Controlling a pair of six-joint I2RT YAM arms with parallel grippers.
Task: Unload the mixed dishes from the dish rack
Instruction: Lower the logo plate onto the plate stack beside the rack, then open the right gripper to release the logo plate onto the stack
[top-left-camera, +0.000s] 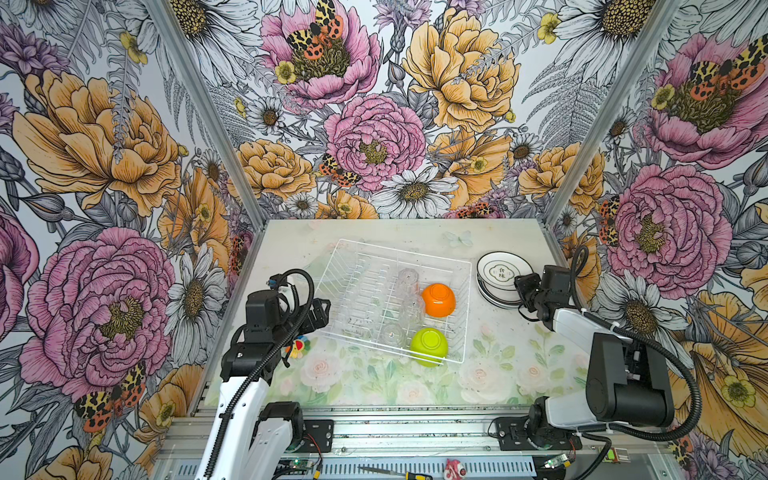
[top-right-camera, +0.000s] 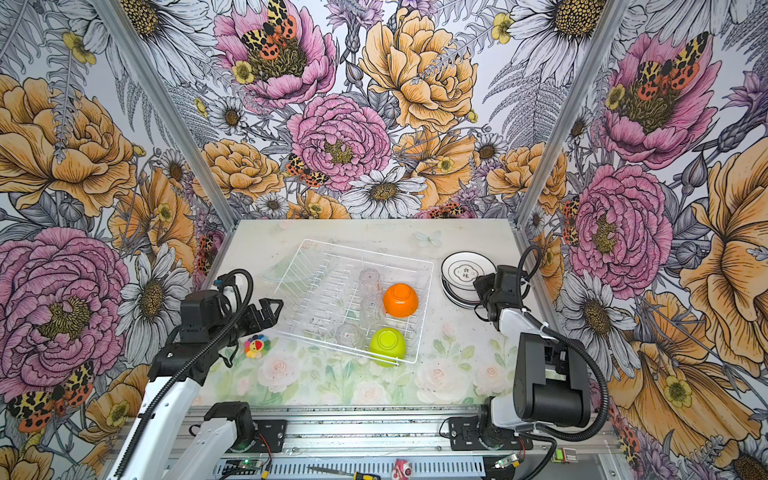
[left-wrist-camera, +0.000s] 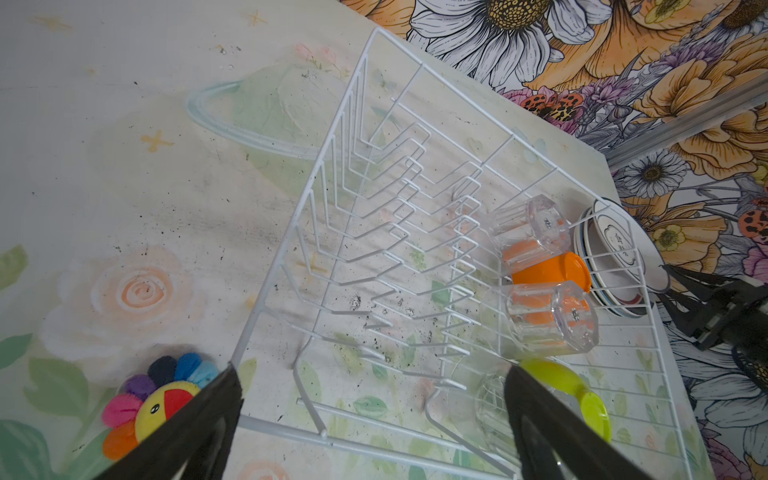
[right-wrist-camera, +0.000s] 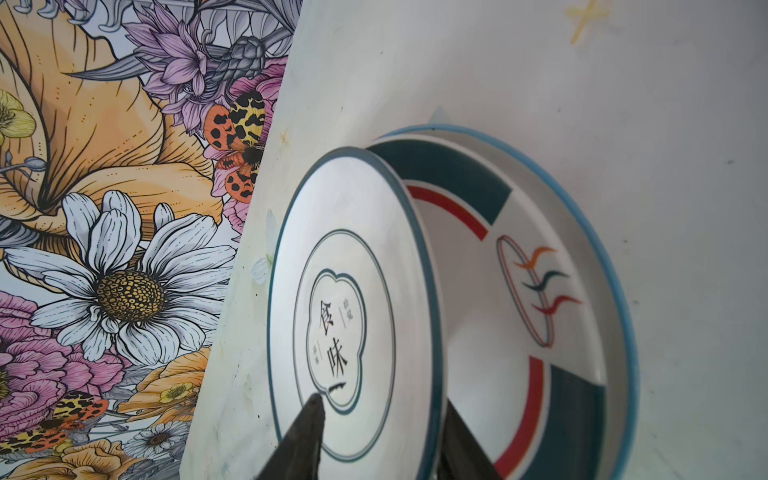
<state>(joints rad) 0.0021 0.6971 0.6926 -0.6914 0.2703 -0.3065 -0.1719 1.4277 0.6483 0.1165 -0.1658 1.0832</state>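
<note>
In both top views the white wire dish rack (top-left-camera: 405, 250) (top-right-camera: 365, 250) lies mid-table. An upside-down orange bowl (top-left-camera: 438, 299) (left-wrist-camera: 552, 270), an upside-down lime-green bowl (top-left-camera: 429, 345) and three clear cups (top-left-camera: 407, 278) (left-wrist-camera: 552, 320) sit in it. Its plate slots are empty. Right of the rack, white plates (top-left-camera: 498, 274) (top-right-camera: 463, 272) are stacked on the table. My right gripper (top-left-camera: 521, 286) (right-wrist-camera: 382, 401) is open, its fingers astride the rim of the top plate (right-wrist-camera: 340, 291), which leans on a blue-rimmed plate (right-wrist-camera: 540, 291). My left gripper (top-left-camera: 320, 311) (left-wrist-camera: 374, 374) hangs open over the rack's near left corner, holding nothing.
A rainbow flower toy (top-left-camera: 297, 347) (left-wrist-camera: 153, 399) lies on the table just left of the rack's near corner, under my left arm. Flowered walls close in the left, back and right. A screwdriver (top-left-camera: 395, 473) lies on the front rail.
</note>
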